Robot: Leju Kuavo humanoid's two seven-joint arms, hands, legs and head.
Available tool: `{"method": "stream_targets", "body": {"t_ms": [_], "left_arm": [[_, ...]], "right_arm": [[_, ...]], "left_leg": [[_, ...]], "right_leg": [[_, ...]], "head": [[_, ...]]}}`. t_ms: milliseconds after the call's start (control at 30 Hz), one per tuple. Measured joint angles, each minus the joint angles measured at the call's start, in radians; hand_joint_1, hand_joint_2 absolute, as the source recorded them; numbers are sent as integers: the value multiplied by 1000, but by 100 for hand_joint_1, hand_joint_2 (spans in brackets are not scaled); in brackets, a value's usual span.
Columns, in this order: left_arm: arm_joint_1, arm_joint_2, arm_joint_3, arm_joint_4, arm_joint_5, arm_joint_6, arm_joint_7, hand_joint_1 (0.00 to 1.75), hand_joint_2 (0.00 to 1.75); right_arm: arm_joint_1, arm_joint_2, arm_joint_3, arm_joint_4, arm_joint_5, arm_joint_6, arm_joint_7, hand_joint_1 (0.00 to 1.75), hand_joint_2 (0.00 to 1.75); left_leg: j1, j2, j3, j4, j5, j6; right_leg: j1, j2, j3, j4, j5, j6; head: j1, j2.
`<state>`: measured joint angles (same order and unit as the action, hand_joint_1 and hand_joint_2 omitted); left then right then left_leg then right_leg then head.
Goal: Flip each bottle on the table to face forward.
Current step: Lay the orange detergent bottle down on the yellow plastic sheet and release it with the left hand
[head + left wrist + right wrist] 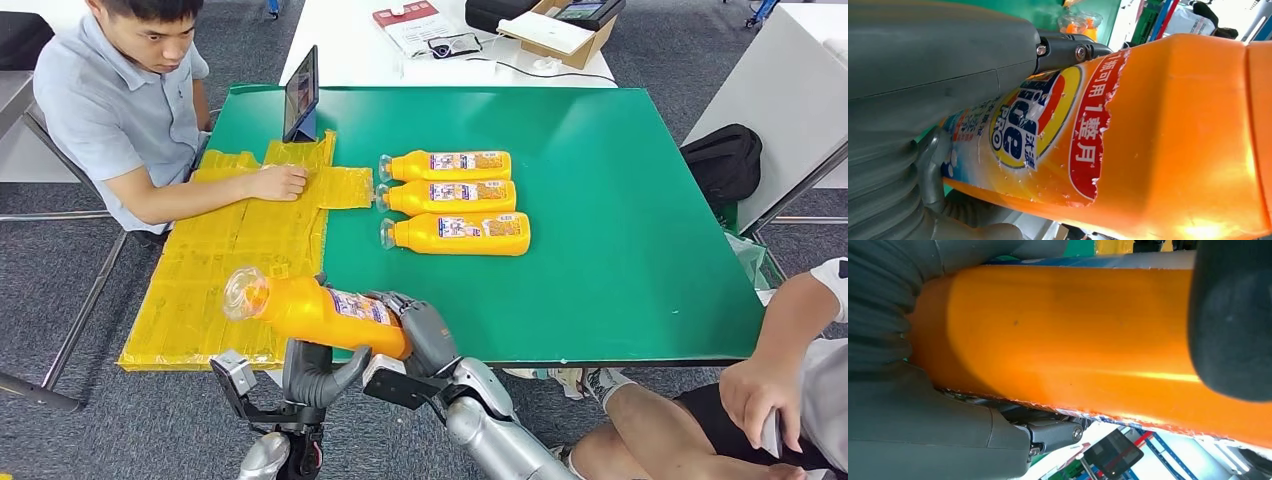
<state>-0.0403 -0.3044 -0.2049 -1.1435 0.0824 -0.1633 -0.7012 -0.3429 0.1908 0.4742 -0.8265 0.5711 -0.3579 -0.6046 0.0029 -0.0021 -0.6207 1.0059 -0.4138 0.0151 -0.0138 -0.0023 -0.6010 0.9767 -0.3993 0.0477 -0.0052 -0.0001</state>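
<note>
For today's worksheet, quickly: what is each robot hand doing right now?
Left hand: grips the orange bottle from below.
Right hand: holds the same bottle at its base end.

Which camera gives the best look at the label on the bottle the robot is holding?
The left wrist view: the held bottle's label shows large, print readable, edge torn. The head view shows the label small. The right wrist view shows mostly plain orange side.

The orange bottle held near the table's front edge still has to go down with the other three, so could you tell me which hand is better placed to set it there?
Probably the right hand: it grips the held bottle at its base end, the side toward the row of three bottles. The left hand supports from beneath.
</note>
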Motion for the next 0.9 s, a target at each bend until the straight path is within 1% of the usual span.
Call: {"method": "stream_targets", "body": {"t_ms": [133, 233, 267, 367, 400, 500, 533, 567, 600, 667, 700, 733, 833, 900], "left_arm": [[-1, 0, 1, 1, 1, -20, 0, 0, 175], [-6, 0, 4, 12, 15, -49, -1, 1, 175], [-7, 0, 5, 18, 20, -58, -1, 10, 175], [-14, 0, 8, 38, 42, -81, -1, 107, 175], [-17, 0, 10, 48, 52, -87, -2, 142, 175], [-23, 0, 16, 77, 69, -93, -4, 175, 175], [-24, 0, 16, 84, 72, -93, -4, 175, 175], [-26, 0, 17, 90, 76, -92, -5, 175, 175], [-28, 0, 19, 96, 81, -94, -5, 175, 175], [-33, 0, 22, 106, 93, -100, -5, 175, 175], [-35, 0, 24, 109, 97, -103, -4, 175, 175], [-37, 0, 27, 111, 98, -103, -4, 175, 175], [-41, 0, 31, 112, 93, -103, -3, 175, 175], [-42, 0, 32, 112, 91, -104, -3, 175, 175]], "right_arm": [[-14, 5, 12, 23, 4, -4, 1, 169, 175], [-27, 10, 28, 44, 26, -16, 4, 170, 175], [-30, 12, 33, 51, 31, -19, 6, 171, 175], [-35, 19, 48, 73, 46, -25, 10, 172, 175], [-37, 21, 55, 81, 54, -29, 12, 173, 175], [-44, 25, 76, 104, 72, -49, 20, 174, 175], [-46, 26, 80, 110, 74, -55, 24, 175, 175], [-48, 27, 84, 116, 74, -61, 27, 160, 175], [-49, 29, 87, 121, 73, -65, 32, 121, 175], [-50, 32, 92, 129, 63, -66, 39, 34, 175], [-51, 34, 93, 132, 53, -61, 43, 4, 175], [-50, 36, 95, 134, 43, -55, 46, 0, 131], [-45, 39, 99, 136, 18, -45, 50, 0, 0], [-39, 41, 100, 135, 9, -47, 50, 0, 0]], "left_leg": [[0, 0, 0, 0, 0, 0], [0, 0, -1, 0, 0, 0], [0, 0, -1, 0, 0, 0], [0, 0, -1, 0, 0, 0], [0, 0, -1, 0, 0, 0], [0, 0, -1, 0, 0, 0], [0, 0, -1, 0, 0, 0], [0, 0, -1, 0, 0, 0], [0, 0, -1, 0, 0, 0], [0, 0, -1, 0, 0, 0], [0, 0, -1, 0, 0, 0], [0, 0, -1, 0, 0, 0], [0, 0, -1, 0, 0, 0], [0, 0, -1, 0, 0, 0]], "right_leg": [[0, 0, 0, 0, 0, 0], [0, 0, 0, 0, 0, 0], [0, 0, 0, 0, 0, 0], [0, 0, -1, 0, 0, 0], [0, 0, -1, 0, 0, 0], [0, 0, -1, 0, 0, 0], [0, 0, -1, 0, 0, 0], [0, 0, -1, 0, 0, 0], [0, 0, -1, 0, 0, 0], [0, 0, -1, 0, 0, 0], [0, 0, -1, 0, 0, 0], [0, 0, -1, 0, 0, 0], [0, 0, -1, 0, 0, 0], [0, 0, -1, 0, 0, 0]], "head": [[0, 0], [0, 0], [0, 0], [0, 0], [0, 0], [0, 0], [0, 0], [0, 0], [0, 0], [0, 0], [0, 0], [0, 0], [0, 0], [0, 0]]}}
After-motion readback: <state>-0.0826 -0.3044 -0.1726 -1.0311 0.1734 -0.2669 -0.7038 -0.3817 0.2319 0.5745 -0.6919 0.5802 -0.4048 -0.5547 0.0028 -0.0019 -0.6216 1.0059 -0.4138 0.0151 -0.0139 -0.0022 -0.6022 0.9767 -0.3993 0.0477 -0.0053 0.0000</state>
